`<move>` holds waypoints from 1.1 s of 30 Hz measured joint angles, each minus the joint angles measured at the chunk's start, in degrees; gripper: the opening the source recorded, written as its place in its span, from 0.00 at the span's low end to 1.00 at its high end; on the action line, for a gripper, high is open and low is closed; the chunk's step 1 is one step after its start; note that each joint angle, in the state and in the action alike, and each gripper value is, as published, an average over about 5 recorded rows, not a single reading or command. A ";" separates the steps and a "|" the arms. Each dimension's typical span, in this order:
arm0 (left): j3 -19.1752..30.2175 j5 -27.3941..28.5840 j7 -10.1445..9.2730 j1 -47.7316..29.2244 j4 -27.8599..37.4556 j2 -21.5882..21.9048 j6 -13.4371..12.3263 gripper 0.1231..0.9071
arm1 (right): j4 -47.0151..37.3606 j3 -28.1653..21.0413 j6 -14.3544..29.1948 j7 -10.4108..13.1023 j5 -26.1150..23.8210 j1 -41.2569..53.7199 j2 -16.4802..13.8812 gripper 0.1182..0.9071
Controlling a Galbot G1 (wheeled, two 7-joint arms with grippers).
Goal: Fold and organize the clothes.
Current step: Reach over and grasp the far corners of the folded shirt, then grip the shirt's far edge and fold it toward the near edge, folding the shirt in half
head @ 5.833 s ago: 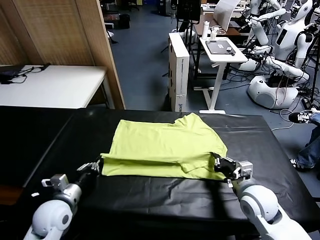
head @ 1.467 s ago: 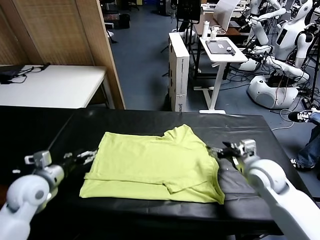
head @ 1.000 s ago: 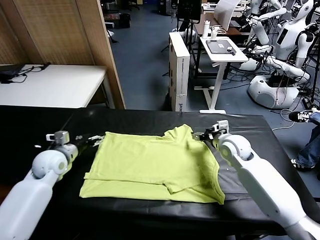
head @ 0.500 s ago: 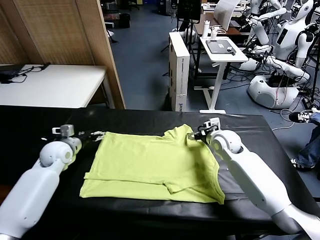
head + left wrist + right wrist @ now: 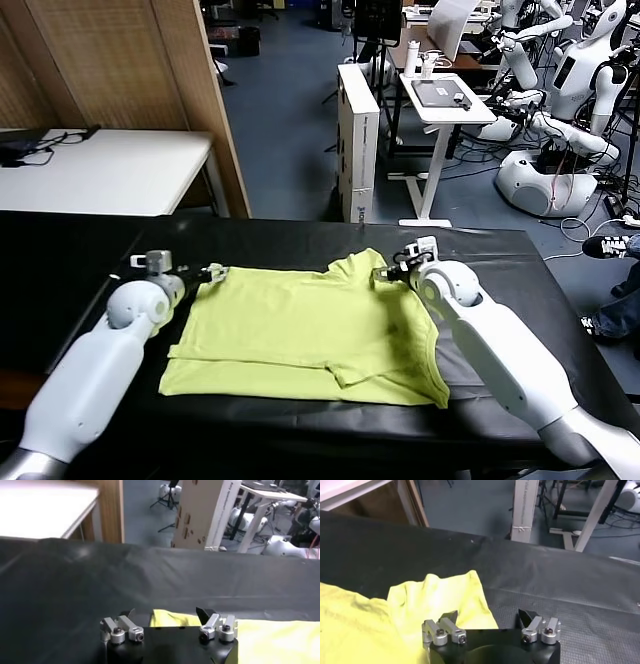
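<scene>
The lime yellow-green T-shirt (image 5: 310, 330) lies partly folded on the black table (image 5: 80, 250), its near edge doubled over. My left gripper (image 5: 213, 272) is open at the shirt's far left corner; in the left wrist view (image 5: 166, 614) that corner (image 5: 172, 619) lies between its open fingers. My right gripper (image 5: 386, 272) is open at the shirt's far right corner by the sleeve; in the right wrist view (image 5: 488, 615) the yellow cloth (image 5: 440, 597) lies under and beside its fingers. Neither holds the cloth.
A white table (image 5: 100, 170) stands at the back left beside a wooden partition (image 5: 130, 70). A tall white box (image 5: 357, 140), a small white desk (image 5: 440, 100) and other white robots (image 5: 560, 110) stand beyond the table's far edge.
Both arms let go of the shirt's near edge, left it folded, and swung to the far side. Both grippers are now open at the shirt's far corners.
</scene>
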 joint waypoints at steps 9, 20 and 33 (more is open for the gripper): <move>0.14 0.69 0.30 0.08 0.57 -0.27 -0.71 0.37 | 0.38 0.32 0.01 -0.71 -0.39 -0.62 -0.13 0.04; -0.79 -0.08 -0.34 0.80 -1.26 0.25 -0.73 0.03 | 4.69 2.17 4.15 -1.53 -1.17 -2.51 -1.77 0.03; -7.35 -3.45 -2.26 8.91 -13.89 4.49 0.22 0.03 | 21.66 8.01 5.85 -2.26 -1.13 -12.13 -9.25 0.03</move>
